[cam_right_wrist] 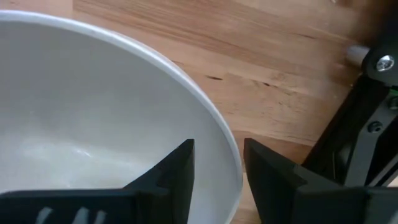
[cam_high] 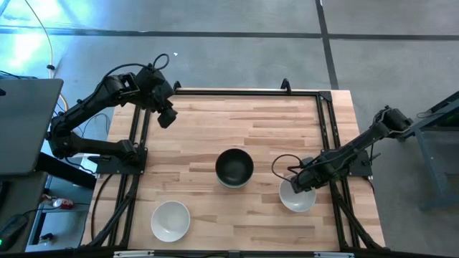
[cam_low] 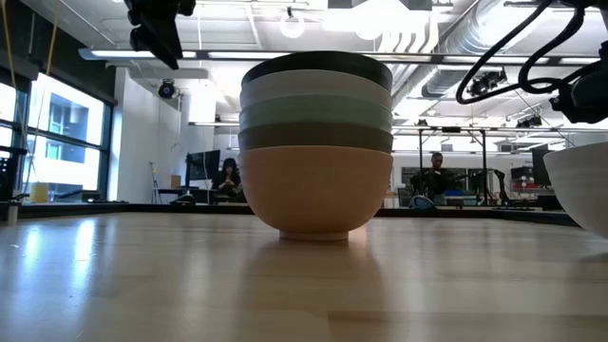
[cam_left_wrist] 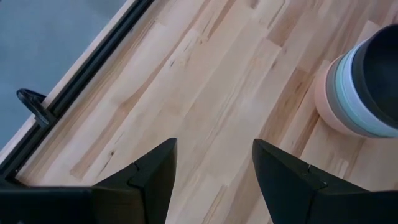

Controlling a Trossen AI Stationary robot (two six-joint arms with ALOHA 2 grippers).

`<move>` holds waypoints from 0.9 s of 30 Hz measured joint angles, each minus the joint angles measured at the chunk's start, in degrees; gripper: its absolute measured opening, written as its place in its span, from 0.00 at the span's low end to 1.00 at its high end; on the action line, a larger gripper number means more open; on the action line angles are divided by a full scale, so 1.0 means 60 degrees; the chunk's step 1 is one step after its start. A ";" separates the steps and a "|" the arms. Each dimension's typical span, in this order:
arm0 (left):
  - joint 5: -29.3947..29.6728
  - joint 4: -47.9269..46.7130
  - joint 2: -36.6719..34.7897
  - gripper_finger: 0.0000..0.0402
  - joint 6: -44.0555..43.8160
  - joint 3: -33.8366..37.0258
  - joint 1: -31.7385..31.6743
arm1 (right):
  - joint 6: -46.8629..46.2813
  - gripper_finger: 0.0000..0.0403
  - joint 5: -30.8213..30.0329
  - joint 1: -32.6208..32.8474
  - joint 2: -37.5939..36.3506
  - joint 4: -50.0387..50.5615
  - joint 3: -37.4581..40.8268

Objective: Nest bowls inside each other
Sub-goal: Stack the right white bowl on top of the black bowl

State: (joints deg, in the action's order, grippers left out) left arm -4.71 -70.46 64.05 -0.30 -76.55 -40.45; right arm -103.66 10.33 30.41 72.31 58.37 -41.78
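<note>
Right hand [cam_high: 295, 183] sits at the rim of a small round white bowl [cam_high: 298, 197] on the counter's [cam_high: 208, 136] right side. In the right wrist view one finger [cam_right_wrist: 177, 168] is inside the bowl [cam_right_wrist: 93, 124] and the other is outside, so the rim lies in the gap between them. Fingers are parted, with the wall between them; I can't tell for sure whether they've bitten down yet, looks like not.

The key relation: the stack [cam_high: 234, 167] lies toward counter centre from that bowl, near but not touching. So the carry runs from the right hand's side inward. The right arm is clearly the nearer one.

Stack contents, from the low view: peach-orange bowl [cam_low: 316, 195] at the bottom, then grey-taupe, pale mint green and white bands above it, and a black bowl [cam_low: 318, 63] on top. All sit level and upright. From above only the black interior shows.

A second loose white bowl [cam_high: 171, 219] stands empty at the front left, well apart from the stack.

Left hand [cam_high: 165, 115] hangs over the back left of the counter, fingers [cam_left_wrist: 149, 180] spread, holding nothing. It's idle and far from both loose bowls.

Judgement: two bowls left to nest, and the right one is next.
</note>
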 joint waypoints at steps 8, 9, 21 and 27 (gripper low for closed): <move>-0.0004 0.0150 0.0000 0.50 0.0002 0.0000 0.0000 | 0.0116 0.03 -0.0055 0.0004 -0.0007 -0.0039 -0.0007; -0.0004 0.0150 0.0000 0.50 0.0000 0.0000 0.0000 | 0.0137 0.02 -0.0078 0.0004 -0.0010 -0.0044 -0.0014; -0.0004 0.0150 0.0000 0.50 0.0017 0.0000 0.0000 | 0.0085 0.00 0.0021 -0.0013 -0.0531 -0.0015 -0.0025; -0.0002 0.0175 0.0000 0.50 0.0153 0.0000 0.0000 | -0.0324 0.00 -0.0176 -0.0022 -0.1546 0.0591 -0.0385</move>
State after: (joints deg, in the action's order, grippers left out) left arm -4.72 -69.41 64.05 0.62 -76.55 -40.45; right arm -105.60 9.28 30.28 63.03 61.92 -44.09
